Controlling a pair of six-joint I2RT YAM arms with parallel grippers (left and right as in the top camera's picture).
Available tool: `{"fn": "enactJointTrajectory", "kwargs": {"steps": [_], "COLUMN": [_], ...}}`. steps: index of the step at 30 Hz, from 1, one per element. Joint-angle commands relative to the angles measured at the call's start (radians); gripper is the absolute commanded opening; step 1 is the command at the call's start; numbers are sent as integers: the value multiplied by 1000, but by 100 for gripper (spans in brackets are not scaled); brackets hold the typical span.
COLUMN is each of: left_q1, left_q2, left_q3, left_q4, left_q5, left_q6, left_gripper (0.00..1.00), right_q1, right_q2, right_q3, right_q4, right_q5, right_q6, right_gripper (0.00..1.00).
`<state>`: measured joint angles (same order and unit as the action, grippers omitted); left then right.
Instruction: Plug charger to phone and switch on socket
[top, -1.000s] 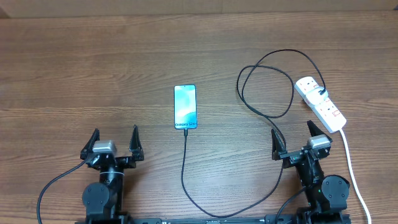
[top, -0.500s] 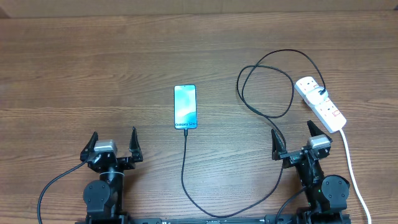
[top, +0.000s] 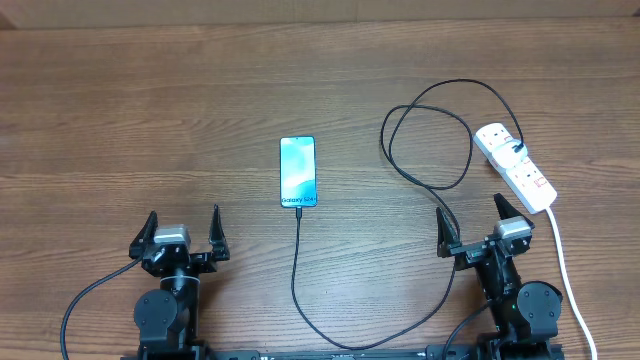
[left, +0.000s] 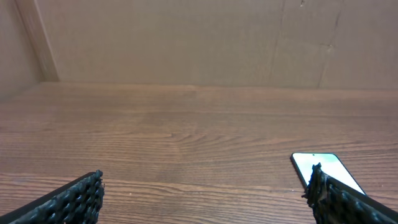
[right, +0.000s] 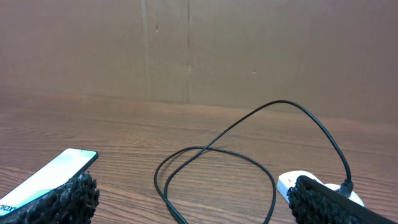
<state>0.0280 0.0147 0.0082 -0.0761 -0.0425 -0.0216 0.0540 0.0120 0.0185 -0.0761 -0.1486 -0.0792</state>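
Observation:
The phone (top: 298, 172) lies flat at the table's middle, its blue screen lit. The thin black charger cable (top: 296, 270) meets the phone's near end, runs toward me, curves right and loops (top: 430, 150) up to the white socket (top: 515, 166) at the right. A white plug (top: 517, 150) sits in that strip. My left gripper (top: 183, 232) stands open near the front edge, left of the phone (left: 323, 169). Just as open, my right gripper (top: 470, 222) stands beside the socket's near end, with the cable loop (right: 217, 163) ahead of it. Nothing is between either pair of fingers.
A thick white cord (top: 566, 270) runs from the socket toward the front right edge. A brown cardboard wall (left: 186, 37) stands along the far side of the wooden table (top: 150, 120).
The left gripper has drawn back very slightly toward the front edge. The phone, cable, socket and right gripper have not moved.

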Motion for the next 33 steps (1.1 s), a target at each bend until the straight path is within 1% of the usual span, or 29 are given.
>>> {"fn": "enactJointTrajectory", "kwargs": {"steps": [1, 23, 29, 30, 33], "left_q1": [-2, -2, -2, -2, -2], "left_q2": [-11, -11, -11, -11, -11], "left_q3": [-3, -3, -3, -3, -3], "left_q4": [2, 2, 2, 2, 2], "left_q5": [-10, -9, -9, -10, -10], "left_q6": [22, 22, 22, 22, 22], "left_gripper": [100, 100, 100, 100, 100], "right_q1": [3, -1, -56, -58, -57], "right_q2": [-9, -9, -9, -9, -9], "right_q3": [-10, -10, -10, -10, -10], "right_q4": [3, 3, 3, 3, -3], "right_q5": [13, 13, 2, 4, 50], "right_q6": [3, 3, 4, 8, 95], "right_gripper": [100, 100, 100, 100, 100]}}
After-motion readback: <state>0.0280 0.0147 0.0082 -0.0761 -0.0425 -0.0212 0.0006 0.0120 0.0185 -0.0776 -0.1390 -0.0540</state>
